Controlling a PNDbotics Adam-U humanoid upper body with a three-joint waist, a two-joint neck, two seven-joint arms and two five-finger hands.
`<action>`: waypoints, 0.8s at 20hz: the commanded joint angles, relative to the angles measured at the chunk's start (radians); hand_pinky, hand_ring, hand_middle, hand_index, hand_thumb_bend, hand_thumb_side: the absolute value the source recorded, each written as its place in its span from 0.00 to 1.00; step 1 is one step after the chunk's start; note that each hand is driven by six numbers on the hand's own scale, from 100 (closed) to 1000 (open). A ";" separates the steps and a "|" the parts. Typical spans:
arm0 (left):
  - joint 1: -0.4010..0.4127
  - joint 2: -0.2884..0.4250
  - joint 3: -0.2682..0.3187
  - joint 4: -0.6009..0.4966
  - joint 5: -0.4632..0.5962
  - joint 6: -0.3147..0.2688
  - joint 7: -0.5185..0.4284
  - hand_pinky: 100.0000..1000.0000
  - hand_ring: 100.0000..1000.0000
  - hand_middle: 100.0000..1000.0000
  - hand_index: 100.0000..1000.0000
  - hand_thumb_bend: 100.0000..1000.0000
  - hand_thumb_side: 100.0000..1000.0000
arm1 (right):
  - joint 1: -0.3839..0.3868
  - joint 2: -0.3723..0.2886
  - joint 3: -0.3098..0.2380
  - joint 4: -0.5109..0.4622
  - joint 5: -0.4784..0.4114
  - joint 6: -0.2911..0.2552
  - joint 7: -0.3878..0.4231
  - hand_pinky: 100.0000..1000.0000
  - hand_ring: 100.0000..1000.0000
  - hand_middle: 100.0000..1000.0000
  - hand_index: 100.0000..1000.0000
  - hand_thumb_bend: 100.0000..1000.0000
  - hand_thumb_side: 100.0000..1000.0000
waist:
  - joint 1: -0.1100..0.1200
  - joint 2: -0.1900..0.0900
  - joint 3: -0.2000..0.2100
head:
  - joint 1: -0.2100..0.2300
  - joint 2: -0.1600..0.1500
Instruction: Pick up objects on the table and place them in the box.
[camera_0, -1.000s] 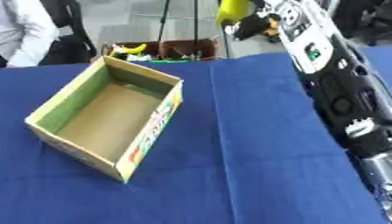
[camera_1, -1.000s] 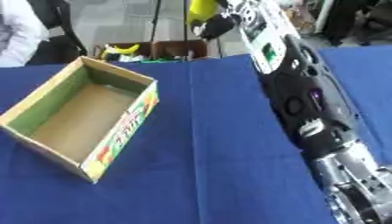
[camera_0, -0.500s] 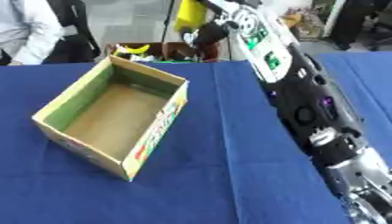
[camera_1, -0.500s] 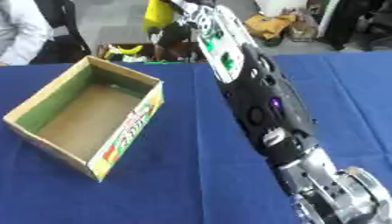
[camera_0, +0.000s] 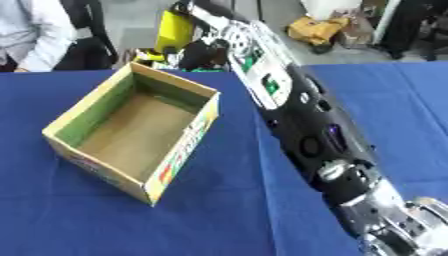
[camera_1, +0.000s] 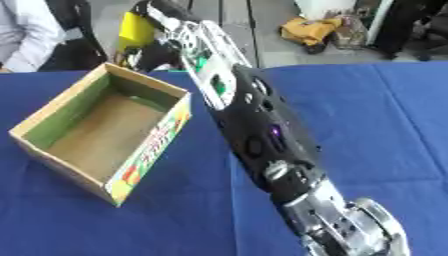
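Swinging leftward since a second ago, the right hand (camera_0: 203, 50) now hangs past the box's (camera_0: 131, 131) far corner, curled on a yellow object (camera_0: 173, 28); released from there, it would likely drop onto the worktop (camera_0: 227, 210), not inside

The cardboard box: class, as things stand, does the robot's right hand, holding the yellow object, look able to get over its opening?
Probably yes. The right hand holds the yellow object just beyond the cardboard box; its top is open and nothing stands between.
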 joint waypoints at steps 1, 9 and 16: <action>-0.009 0.022 -0.002 -0.020 0.004 -0.001 -0.005 0.34 0.55 0.57 0.88 0.00 0.97 | -0.022 0.020 0.004 -0.005 0.018 -0.002 0.003 0.52 0.87 0.55 0.56 0.00 0.05 | 0.002 -0.017 0.005 | -0.006 -0.002; -0.013 0.017 -0.004 -0.020 0.005 -0.001 -0.009 0.34 0.55 0.57 0.88 0.00 0.97 | 0.000 0.071 0.011 0.055 0.071 -0.007 -0.002 0.52 0.88 0.55 0.55 0.00 0.05 | -0.001 -0.006 0.018 | -0.021 -0.009; -0.016 0.014 -0.006 -0.020 0.004 -0.003 -0.013 0.34 0.55 0.57 0.88 0.00 0.97 | 0.021 0.111 0.016 0.102 0.116 -0.014 -0.004 0.51 0.88 0.55 0.55 0.00 0.05 | 0.000 0.002 0.024 | -0.028 -0.013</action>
